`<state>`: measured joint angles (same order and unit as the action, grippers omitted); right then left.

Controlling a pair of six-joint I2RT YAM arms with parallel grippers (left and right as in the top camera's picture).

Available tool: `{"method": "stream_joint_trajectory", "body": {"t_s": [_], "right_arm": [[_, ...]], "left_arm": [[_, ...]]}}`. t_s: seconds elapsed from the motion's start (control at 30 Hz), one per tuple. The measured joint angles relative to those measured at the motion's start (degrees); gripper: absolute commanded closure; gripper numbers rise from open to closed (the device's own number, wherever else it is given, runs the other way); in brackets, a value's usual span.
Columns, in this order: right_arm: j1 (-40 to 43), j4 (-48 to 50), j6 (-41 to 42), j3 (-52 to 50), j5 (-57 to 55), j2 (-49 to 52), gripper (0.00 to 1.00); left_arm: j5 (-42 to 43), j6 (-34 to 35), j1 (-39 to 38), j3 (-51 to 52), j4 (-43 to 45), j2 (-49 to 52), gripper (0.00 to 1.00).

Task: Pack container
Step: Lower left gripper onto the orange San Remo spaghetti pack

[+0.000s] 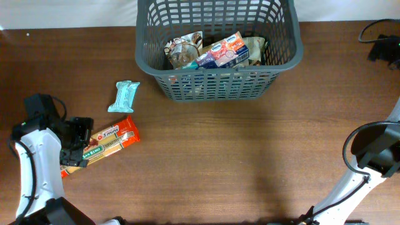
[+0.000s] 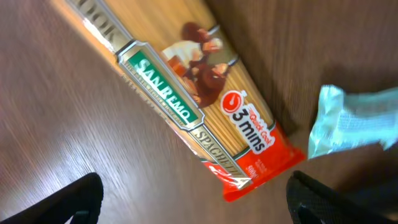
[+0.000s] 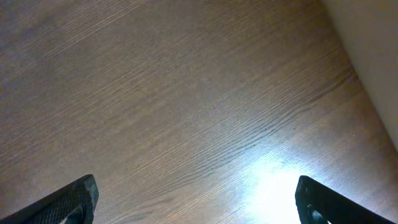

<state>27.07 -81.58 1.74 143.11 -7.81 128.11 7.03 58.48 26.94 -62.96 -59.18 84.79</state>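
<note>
Brown wooden table (image 1: 250, 162), pale backdrop (image 1: 62, 12) beyond. Dark grey slotted plastic basket (image 1: 212, 87) holding colourful snack packs (image 1: 222, 53). Left gripper (image 2: 199, 198), right gripper (image 3: 196, 199): jaws wide, empty.

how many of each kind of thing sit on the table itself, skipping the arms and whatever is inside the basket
grey basket: 1
spaghetti pack: 1
pale teal packet: 1
total: 3

Overhead straight down on table (image 1: 250, 162), wrist views close above it, left shares spaghetti pack (image 1: 109, 139) with overhead
</note>
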Motion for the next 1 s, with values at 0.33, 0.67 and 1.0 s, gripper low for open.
{"method": "stream_joint_trajectory", "body": {"t_s": [0.33,0.67,1.0], "right_arm": [[0.00,0.02,0.00,0.00,0.00,0.00,0.01],[0.00,0.02,0.00,0.00,0.00,0.00,0.01],[0.00,0.00,0.00,0.00,0.00,0.00,0.01]], "left_arm": [[-4.15,14.88,0.00,2.54,-1.49,0.00,0.11],[-5.84,22.86,0.00,10.32,4.94,1.68,0.11],[-7.32,21.88,0.00,10.43,11.54,2.12,0.11]]}}
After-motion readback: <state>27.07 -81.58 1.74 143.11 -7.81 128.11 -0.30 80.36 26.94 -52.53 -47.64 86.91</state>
